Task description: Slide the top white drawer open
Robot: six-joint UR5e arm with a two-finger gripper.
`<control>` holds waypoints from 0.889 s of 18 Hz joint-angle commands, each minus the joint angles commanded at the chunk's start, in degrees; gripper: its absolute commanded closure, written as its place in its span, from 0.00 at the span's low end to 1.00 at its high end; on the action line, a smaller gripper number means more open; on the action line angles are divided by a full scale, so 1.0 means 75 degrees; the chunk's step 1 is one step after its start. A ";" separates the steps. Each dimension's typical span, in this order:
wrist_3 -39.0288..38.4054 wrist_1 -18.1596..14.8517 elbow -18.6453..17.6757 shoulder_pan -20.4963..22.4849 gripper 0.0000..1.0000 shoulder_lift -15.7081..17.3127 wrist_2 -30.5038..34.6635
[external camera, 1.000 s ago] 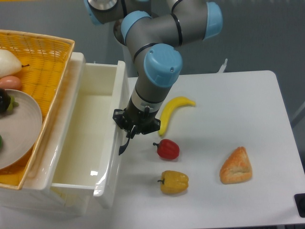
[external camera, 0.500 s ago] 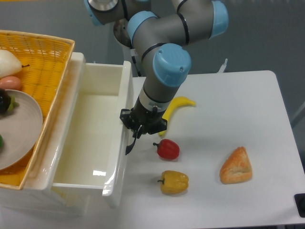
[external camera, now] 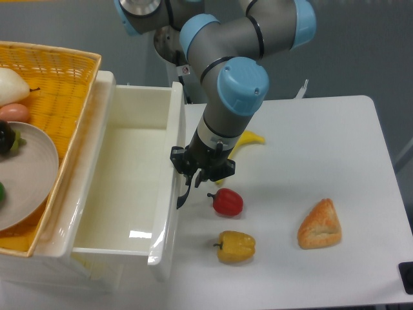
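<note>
The top white drawer [external camera: 129, 187] stands pulled far out to the right, its glossy cream interior showing and nothing inside. Its curved black handle [external camera: 183, 195] sticks out from the front panel [external camera: 173, 194]. My gripper [external camera: 191, 175] sits right at that handle, fingers closed around it, just outside the drawer front. The arm's blue-capped wrist [external camera: 242, 87] rises above it. The lower drawer is hidden beneath.
A yellow wicker basket [external camera: 58, 84] with a plate and produce rests on the cabinet top at left. On the white table lie a banana [external camera: 248, 139], a red pepper [external camera: 226, 202] close to the gripper, a yellow pepper [external camera: 236, 246] and a bread piece [external camera: 320, 225].
The drawer front has slid further right, widening the opening. My gripper moved right with the handle and now sits closer to the red pepper; the arm covers more of the banana.
</note>
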 joint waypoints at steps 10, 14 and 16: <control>0.0000 0.0047 0.0000 0.0187 0.21 -0.0012 -0.0012; 0.0058 0.0047 0.0035 0.0304 0.06 -0.0035 -0.0023; 0.0187 0.0047 0.0058 0.0386 0.01 -0.0035 -0.0023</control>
